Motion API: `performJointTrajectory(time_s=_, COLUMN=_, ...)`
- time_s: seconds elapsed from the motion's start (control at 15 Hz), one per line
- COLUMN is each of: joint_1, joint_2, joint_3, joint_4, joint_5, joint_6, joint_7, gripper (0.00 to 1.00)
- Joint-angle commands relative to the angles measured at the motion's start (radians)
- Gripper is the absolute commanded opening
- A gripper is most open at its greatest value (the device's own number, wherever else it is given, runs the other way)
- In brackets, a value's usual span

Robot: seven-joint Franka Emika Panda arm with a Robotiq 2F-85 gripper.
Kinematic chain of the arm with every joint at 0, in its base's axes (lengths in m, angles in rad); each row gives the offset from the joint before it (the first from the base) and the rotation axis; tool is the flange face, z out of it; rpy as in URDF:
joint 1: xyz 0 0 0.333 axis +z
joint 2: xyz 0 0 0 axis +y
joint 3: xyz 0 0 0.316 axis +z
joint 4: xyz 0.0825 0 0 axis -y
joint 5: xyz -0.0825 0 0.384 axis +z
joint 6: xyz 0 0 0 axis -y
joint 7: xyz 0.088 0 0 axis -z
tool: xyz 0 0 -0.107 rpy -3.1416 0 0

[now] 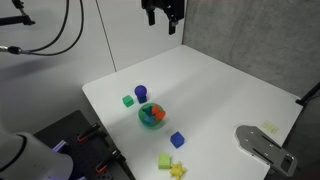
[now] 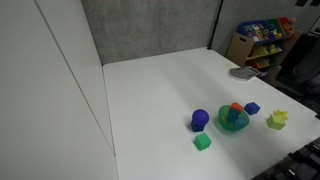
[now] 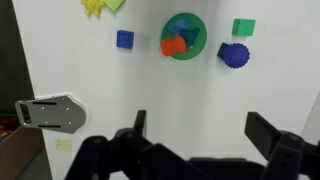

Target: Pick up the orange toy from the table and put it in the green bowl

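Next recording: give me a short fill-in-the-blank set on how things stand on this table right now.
1. The small orange-red blocky toy lies ____ the round green bowl.
2. The gripper hangs above the white table with its jaws ____.
3. The small cube beside the dark blue knobbly toy is ____.
Missing words: in; open; green.

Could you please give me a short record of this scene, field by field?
orange toy: lying in the green bowl
green bowl: on the white table, between blue cube and purple toy
gripper: open, empty, high above the table
nearby: green cube beside the purple toy
task state: placement looks done
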Motion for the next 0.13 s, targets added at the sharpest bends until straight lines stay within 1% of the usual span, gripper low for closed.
performJointTrajectory(time_s=0.0, joint_1=0.002, joint_2=0.002, joint_3=-0.001, joint_4=0.002, joint_5=-0.006, joint_6=-0.003, joint_7=0.000, gripper=1.00)
performJointTrajectory(time_s=0.07, joint_1=0.002, joint_2=0.003, joint_3=0.000, joint_4=0.002, joint_5=-0.009, joint_6=-0.004, joint_7=0.000, gripper=1.00)
